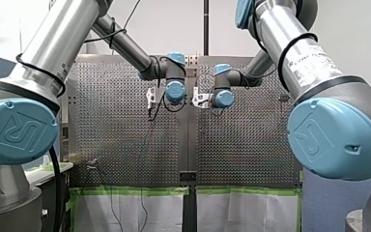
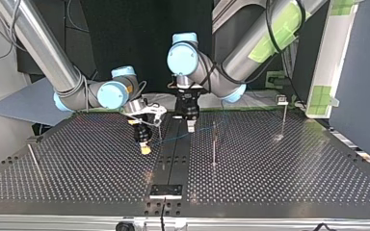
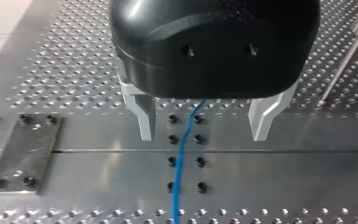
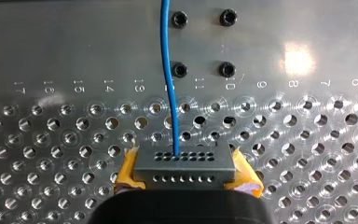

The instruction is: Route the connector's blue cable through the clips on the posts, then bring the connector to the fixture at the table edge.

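Observation:
In the right wrist view my right gripper (image 4: 186,184) is shut on a small grey connector (image 4: 184,164), its yellow pads (image 4: 126,175) pressed on both sides. The blue cable (image 4: 168,70) leaves the connector and runs ahead over the perforated table. The top view shows my right gripper (image 2: 145,148) low at centre left, and my left gripper (image 2: 191,127) just beside it. My left gripper (image 3: 206,127) stands open, metal fingers (image 3: 145,116) wide apart, with the blue cable (image 3: 181,158) passing between and below them, untouched. A thin post (image 2: 214,144) stands right beside it.
Another post (image 2: 284,115) rises at the top view's far right and a third (image 2: 33,156) leans at its left. A bolted metal plate (image 2: 166,191) sits on the centre seam near the table's front edge, and another is visible beside my left gripper (image 3: 23,151).

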You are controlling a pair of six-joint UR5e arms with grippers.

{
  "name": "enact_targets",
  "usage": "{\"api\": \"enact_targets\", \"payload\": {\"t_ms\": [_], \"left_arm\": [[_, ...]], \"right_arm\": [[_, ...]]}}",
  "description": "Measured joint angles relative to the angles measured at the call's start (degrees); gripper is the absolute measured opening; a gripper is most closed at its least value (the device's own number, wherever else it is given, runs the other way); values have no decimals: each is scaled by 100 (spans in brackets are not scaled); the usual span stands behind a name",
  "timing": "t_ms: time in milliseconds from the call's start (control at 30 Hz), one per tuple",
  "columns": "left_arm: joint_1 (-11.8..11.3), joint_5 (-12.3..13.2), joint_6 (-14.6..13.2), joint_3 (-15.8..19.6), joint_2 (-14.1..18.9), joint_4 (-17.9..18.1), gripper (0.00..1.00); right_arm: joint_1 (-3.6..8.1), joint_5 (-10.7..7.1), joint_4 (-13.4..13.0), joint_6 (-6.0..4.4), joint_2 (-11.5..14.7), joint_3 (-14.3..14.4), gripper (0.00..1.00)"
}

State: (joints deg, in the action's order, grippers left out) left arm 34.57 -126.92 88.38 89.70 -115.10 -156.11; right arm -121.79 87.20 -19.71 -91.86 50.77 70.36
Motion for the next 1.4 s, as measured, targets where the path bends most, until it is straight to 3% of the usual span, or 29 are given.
{"api": "enact_targets", "payload": {"t_ms": [367, 1000, 1033, 1067, 1100, 1133, 1167, 1200, 1233, 1267, 1300, 1400], "left_arm": [[-76, -140, 17, -235, -57, -36, 100], [-86, -84, 28, -244, -59, -25, 100], [-87, -101, 15, -244, -59, -20, 89], [-87, -131, -11, -244, -59, -10, 89], [-87, -157, -34, -244, -59, 0, 75], [-88, -199, -73, -244, -59, 14, 53], [-88, -232, -105, -244, -59, 24, 53], [-88, -270, -142, -244, -59, 37, 36], [-89, -314, -182, -244, -59, 49, 12], [-89, -374, -230, -244, -59, 64, 12], [-89, -417, -260, -244, -59, 75, 0], [-89, -520, -327, -244, -60, 107, 0]], "right_arm": [[-12, 0, 10, 12, 0, 1, 2], [-8, 0, 18, 21, 1, -1, 2], [-7, 0, 18, 23, 1, -1, 2], [-8, 0, 18, 24, 1, 0, 2], [-7, 0, 18, 24, 1, -1, 2], [-7, 0, 19, 25, 1, -1, 2], [-8, 0, 21, 25, 1, -1, 2], [-8, 0, 22, 26, 1, -2, 2], [-8, 0, 24, 26, 1, -2, 2], [-7, 0, 25, 26, 1, -3, 2], [-8, 0, 26, 26, 1, -3, 2], [-7, 0, 27, 26, 1, -4, 2]]}}
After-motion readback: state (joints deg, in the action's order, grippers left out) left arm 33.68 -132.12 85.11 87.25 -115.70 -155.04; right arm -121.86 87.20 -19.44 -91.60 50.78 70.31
